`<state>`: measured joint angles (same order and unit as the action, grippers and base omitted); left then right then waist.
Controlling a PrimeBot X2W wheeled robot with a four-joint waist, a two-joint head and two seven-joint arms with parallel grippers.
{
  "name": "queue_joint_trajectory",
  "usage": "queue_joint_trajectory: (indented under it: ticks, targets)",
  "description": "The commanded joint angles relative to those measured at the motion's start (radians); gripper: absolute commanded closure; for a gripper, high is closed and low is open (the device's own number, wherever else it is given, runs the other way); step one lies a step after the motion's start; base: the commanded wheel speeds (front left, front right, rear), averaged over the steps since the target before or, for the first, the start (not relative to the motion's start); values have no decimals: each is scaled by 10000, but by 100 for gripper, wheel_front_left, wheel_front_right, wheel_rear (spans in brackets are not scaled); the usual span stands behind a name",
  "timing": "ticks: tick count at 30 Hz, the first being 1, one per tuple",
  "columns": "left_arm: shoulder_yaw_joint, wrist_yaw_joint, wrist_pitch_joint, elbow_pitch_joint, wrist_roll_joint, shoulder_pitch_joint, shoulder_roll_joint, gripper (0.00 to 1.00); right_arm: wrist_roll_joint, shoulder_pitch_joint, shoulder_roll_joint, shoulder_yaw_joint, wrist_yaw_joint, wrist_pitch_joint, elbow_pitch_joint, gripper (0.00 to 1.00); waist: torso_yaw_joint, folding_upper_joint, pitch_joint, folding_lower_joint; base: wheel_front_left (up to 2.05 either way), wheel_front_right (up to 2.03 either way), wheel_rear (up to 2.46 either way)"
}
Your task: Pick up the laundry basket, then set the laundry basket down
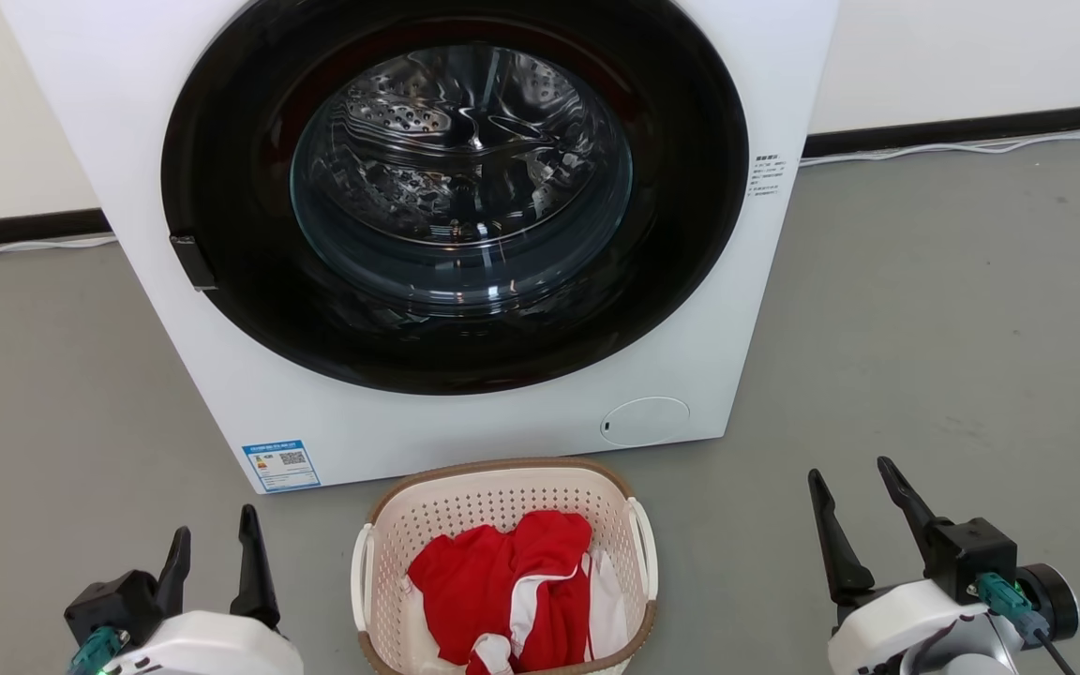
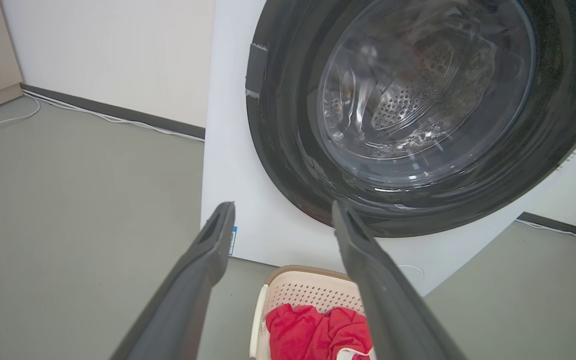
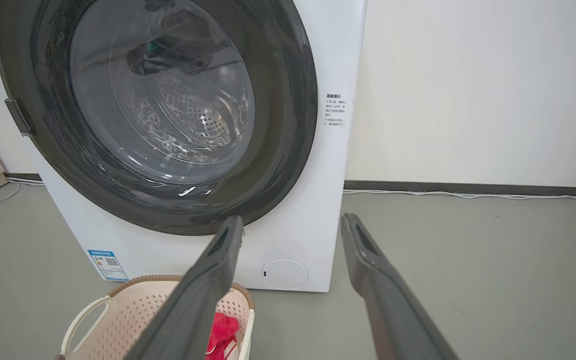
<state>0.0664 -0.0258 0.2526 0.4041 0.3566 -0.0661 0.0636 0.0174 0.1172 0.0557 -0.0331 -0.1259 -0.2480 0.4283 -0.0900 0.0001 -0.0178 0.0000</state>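
**Both grippers empty, basket on the floor between them**

The laundry basket point(image 1: 493, 506) sits on the grey floor point(image 1: 924, 328), just in front of the white washer point(image 1: 465, 422) and near the robot, with a red-and-white garment point(image 1: 502, 581) heaped inside. It is set down and released, so the step in hand looks like drawing the grippers back and closing them empty.

The left gripper point(image 1: 215, 523) hangs to the basket's left and the right gripper point(image 1: 849, 473) to its right. Both have their jaws spread wide with nothing between them. Neither touches the basket, and the right one stands farther off than the left.

To do this well, each gripper probably needs to keep drawing back, clear of the handles. One finger should slip through each loop before closing. The retreat should be clear on both sides, since a snagged handle could tip the basket and spill the garment. The washer is close behind, so the grippers should stay clear of its front.
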Motion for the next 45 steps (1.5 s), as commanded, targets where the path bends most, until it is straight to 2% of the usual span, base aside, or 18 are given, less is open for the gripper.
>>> queue_joint_trajectory:
  ticks: [1,26,27,32,37,39,45]
  targets:
    - [370,49,91,-319,-115,-110,88,0,-26,88,8,197,-48,-138,-335,0,-19,-1,-18,0,0,0,0]
    - [843,456,91,-70,-339,-135,-101,0,-26,-58,-40,81,-48,-138,-337,0,-42,-1,-160,0,0,0,0]
    - [581,426,-2,159,-316,174,-242,100,-13,-149,-38,-128,0,0,-38,100,-42,-1,-163,0,0,0,0]
    - [637,445,-163,482,-112,206,-313,100,-260,-202,-63,-203,1,129,290,100,-26,-1,-161,1,0,0,0]
    - [644,491,-331,397,412,184,-305,100,-928,-196,-63,-259,-1,318,209,100,13,-1,-169,22,0,0,0]
    - [621,518,-400,335,727,185,-301,100,-1332,-219,-62,-246,-2,382,137,100,36,-1,-146,4,0,0,0]
    - [588,573,-546,213,1351,166,-292,100,-2127,-240,-62,-234,-5,512,-5,100,81,-1,-118,1,0,0,0]
